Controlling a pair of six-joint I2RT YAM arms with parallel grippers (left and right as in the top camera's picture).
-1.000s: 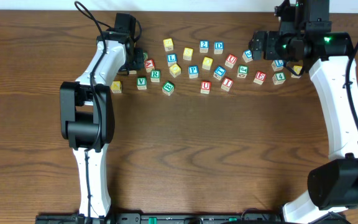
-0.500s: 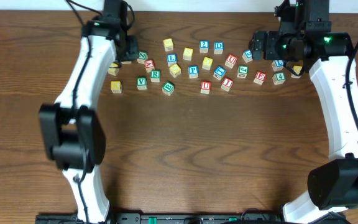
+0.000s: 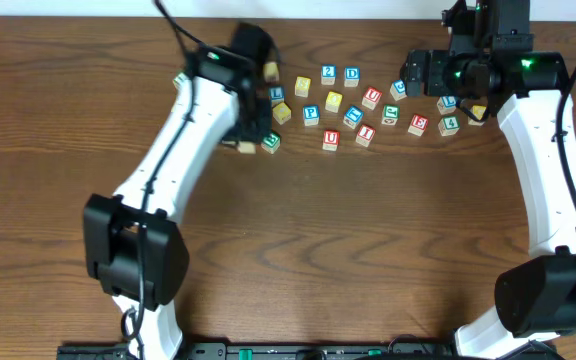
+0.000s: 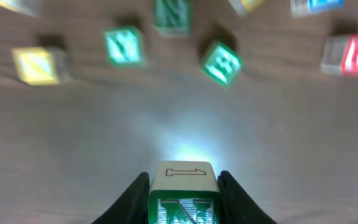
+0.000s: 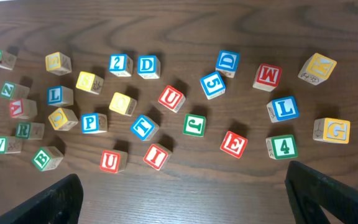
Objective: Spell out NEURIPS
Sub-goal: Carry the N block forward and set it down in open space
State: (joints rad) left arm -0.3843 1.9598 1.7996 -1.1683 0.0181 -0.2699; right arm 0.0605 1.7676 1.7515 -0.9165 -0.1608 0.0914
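Note:
My left gripper is shut on a green N cube and holds it above bare wood; in the overhead view it is at the left end of the cube cluster. The right wrist view shows a red U, red I, red E, blue P, green R, green J and yellow-faced cubes. My right gripper is open and empty, hovering above the cluster's right part.
Other cubes lie in the cluster: blue 2, blue D, blue 5, red M, blue L, green 4, yellow G. The left arm hides the cluster's left cubes in the overhead view.
The left arm has swung from the cluster's far left edge to the right and towards the front. Several left cubes are now hidden under it. The right arm has not moved.

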